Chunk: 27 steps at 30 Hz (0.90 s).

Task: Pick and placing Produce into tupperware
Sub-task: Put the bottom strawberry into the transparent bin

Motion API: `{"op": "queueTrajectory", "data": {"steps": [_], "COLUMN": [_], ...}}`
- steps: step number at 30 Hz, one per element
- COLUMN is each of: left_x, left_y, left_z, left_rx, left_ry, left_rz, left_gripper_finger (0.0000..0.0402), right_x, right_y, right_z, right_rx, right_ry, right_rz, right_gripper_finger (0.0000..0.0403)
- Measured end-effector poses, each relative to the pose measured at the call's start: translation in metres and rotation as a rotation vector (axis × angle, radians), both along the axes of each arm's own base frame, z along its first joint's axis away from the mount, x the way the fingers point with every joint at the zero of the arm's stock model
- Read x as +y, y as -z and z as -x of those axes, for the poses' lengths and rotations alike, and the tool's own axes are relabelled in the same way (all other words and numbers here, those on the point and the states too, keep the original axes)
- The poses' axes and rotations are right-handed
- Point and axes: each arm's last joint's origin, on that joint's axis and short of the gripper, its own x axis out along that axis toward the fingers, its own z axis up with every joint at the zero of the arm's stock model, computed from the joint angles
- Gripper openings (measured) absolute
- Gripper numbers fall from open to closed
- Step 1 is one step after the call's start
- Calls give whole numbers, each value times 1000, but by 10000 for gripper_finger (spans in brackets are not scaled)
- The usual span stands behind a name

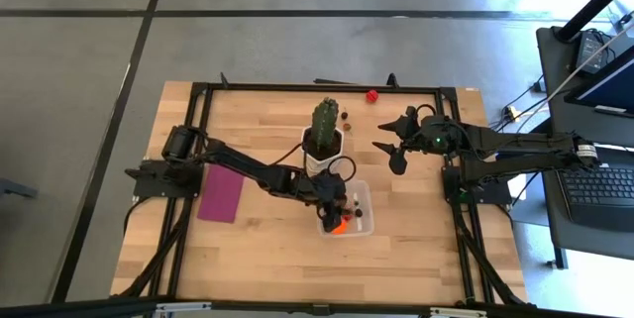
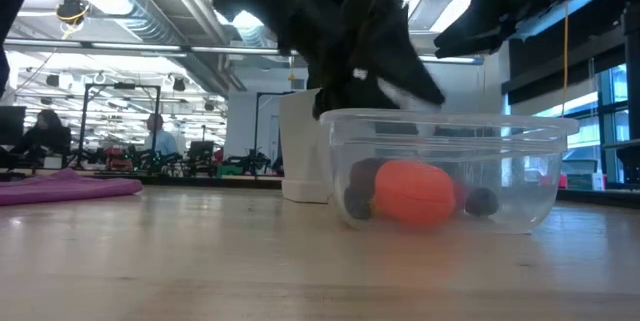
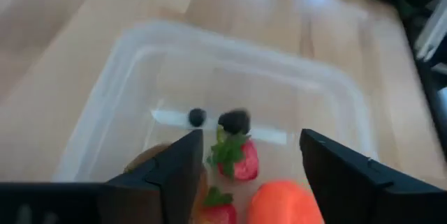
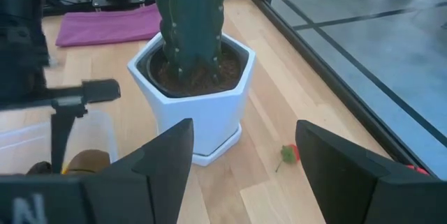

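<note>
The clear tupperware (image 1: pixel 349 197) (image 2: pixel 530 176) stands on the table just near of the cactus pot. Produce lies in it: an orange piece (image 3: pixel 283 203) (image 2: pixel 415 193), a red strawberry with green leaves (image 3: pixel 239 161), another red one (image 3: pixel 218 211), two dark berries (image 3: pixel 198 116), and a brown piece (image 3: pixel 150 160). My left gripper (image 3: pixel 248 175) (image 1: pixel 335 205) hangs open over the container, slanting down, and its fingers stand either side of the strawberry without touching it. My right gripper (image 4: pixel 244 168) (image 1: pixel 388 150) waits open above the table's far right, facing the cactus pot.
A green cactus (image 1: pixel 325 120) in a white pot (image 4: pixel 199 105) stands just beyond the container. A flat magenta rectangle (image 1: pixel 221 193) lies to the left. Loose produce lies on the table: a red piece (image 1: pixel 371 96), a dark piece (image 1: pixel 346 115), and a small strawberry (image 4: pixel 290 154) by the pot.
</note>
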Motion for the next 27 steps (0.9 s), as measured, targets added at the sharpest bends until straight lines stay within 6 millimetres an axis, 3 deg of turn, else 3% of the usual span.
{"op": "queueTrajectory", "data": {"steps": [6,10,14,17,22,27], "left_x": [2,14,28,42,68,87], "left_y": [-57,-101,-152,-178,-199,-174], "left_z": [16,43,78,106,151,190], "left_rx": [-129,-159,-246,-260,-255,-285], "left_ry": [48,39,2,-82,-253,-305], "left_rz": [-45,-115,-206,-319,-427,-433], "left_gripper_finger": [245,241,240,243,244,244], "right_x": [2,2,-4,-12,-31,-57], "right_y": [0,0,-3,-7,-27,-45], "right_z": [0,0,0,-1,-17,-44], "right_rx": [-8,-30,-113,-122,-65,91], "right_ry": [-10,19,163,228,280,343], "right_rz": [-28,-73,-179,-223,-263,-309], "right_gripper_finger": [253,253,253,253,253,253]}}
